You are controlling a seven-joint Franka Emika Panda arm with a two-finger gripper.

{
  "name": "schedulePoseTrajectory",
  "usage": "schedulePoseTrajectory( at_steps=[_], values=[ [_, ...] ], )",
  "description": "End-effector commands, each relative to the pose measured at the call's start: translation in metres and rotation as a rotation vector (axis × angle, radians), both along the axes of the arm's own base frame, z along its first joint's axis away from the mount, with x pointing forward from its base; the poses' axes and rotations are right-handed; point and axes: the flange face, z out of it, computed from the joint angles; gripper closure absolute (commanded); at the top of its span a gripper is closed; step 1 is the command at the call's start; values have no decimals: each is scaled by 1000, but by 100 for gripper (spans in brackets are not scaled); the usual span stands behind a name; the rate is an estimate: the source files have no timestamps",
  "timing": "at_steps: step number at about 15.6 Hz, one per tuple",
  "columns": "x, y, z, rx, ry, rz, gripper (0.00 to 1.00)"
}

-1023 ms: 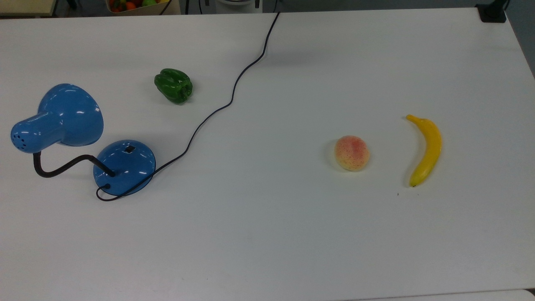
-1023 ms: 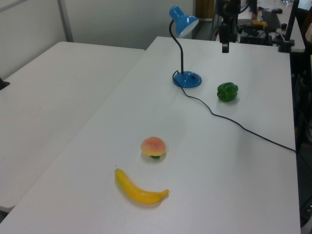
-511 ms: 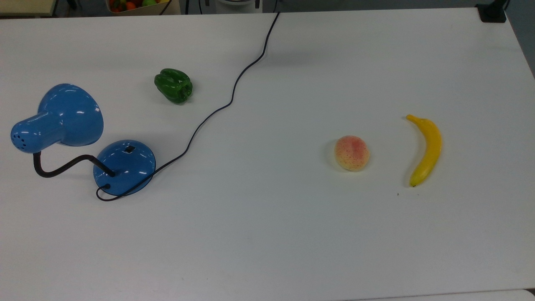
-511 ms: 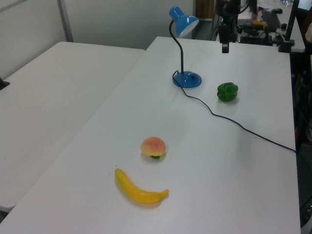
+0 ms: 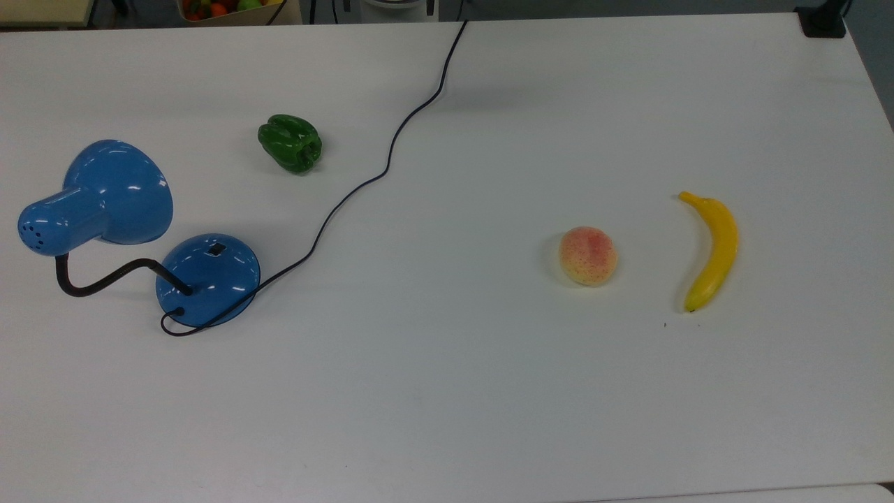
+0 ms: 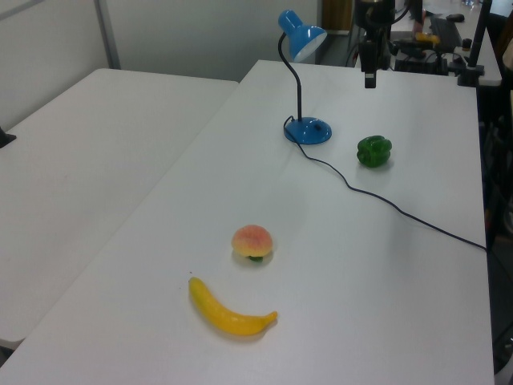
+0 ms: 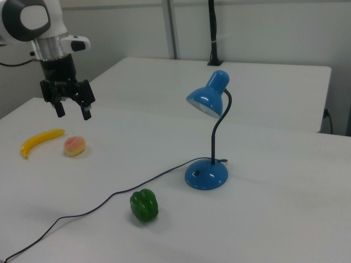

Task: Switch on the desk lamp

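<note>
Fingers [image 7: 60, 110] hang spread and empty, high above the bench [image 7: 274, 219], well apart from the desk lamp [image 7: 208, 129]; its switch [image 5: 217, 248] looks untouched, so everything remains.

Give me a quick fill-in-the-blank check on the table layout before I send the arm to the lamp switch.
1. The desk lamp has a glossy ____ shade and base.
2. In the right view, the gripper hangs above the table with its fingers ____.
3. In the top view, the peach lies between the banana and the ____.
4. The vegetable nearest the lamp's base is a green ____.

Missing words: blue; open; desk lamp; bell pepper
</note>
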Motion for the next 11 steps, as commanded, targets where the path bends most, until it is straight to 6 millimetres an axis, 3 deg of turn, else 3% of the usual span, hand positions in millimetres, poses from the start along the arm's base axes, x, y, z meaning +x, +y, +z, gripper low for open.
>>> schedulePoseTrajectory(
  at_steps=[1, 3, 5, 6, 7, 11],
  values=[
    [3, 4, 1, -10, -14, -5, 9],
    [3, 3, 0, -9, -12, 3, 38],
    [4, 1, 1, -8, -16, 1, 81],
    [4, 0, 0, -9, -16, -1, 96],
    [5, 0, 0, -7, -16, -1, 100],
    [8, 0, -6, -10, -7, -1, 100]
  ],
)
